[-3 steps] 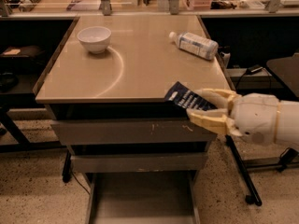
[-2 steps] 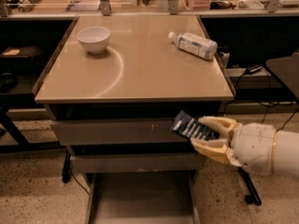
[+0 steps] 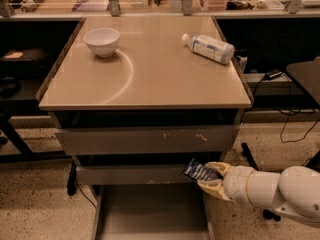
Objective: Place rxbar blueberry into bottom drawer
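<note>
Down has come the gripper (image 3: 205, 178) since a second ago, from level with the table (image 3: 145, 84) edge to just above the bottom drawer (image 3: 150, 209), near its right rear corner. Its two fingers pinch the bar (image 3: 199, 171) by one end. The bar juts out to the left, tilted, above the bottom drawer's back edge and in front of the middle drawer (image 3: 130, 175) that sits directly over it.

The bottom drawer stands pulled out, and its grey floor looks bare. To finish well, I would carry the bar a little towards the bottom drawer's middle — away from its right wall and farther out from the middle drawer's front. Then I would lower it until the free end is close to the floor. Letting go high, or right at the wall, risks the bar landing on the rim or sliding out. The bowl (image 3: 102, 41) and bottle (image 3: 210, 47) sit far above the bottom drawer and play no part.
</note>
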{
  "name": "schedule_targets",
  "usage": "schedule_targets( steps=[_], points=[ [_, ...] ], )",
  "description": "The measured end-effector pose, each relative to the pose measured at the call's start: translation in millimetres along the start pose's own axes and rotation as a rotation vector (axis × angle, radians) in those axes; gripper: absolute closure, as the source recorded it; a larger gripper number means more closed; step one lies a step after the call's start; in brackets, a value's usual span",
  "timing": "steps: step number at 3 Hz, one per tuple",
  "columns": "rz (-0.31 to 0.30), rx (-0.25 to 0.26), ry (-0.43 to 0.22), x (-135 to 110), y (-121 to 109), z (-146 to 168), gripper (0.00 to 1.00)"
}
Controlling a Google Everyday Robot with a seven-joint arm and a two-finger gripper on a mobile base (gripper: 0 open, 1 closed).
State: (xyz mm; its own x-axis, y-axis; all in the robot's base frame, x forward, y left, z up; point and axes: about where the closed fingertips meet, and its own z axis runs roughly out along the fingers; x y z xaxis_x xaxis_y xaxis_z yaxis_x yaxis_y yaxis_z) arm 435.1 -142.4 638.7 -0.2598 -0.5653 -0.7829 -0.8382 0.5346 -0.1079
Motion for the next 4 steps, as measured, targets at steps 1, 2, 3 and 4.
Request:
schedule_targets(
  steps=[1, 2, 3, 4],
  points=[
    [-0.010, 0.061, 0.003, -2.8, -19.7, 10.5, 1.00],
    [-0.009, 0.063, 0.003, -2.3, -19.8, 9.7, 1.00],
    [-0.027, 0.021, -0.001, -5.0, -8.2, 18.8, 1.00],
    [-0.004, -0.037, 0.098, 49.5, 19.6, 53.9, 1.00]
  ],
)
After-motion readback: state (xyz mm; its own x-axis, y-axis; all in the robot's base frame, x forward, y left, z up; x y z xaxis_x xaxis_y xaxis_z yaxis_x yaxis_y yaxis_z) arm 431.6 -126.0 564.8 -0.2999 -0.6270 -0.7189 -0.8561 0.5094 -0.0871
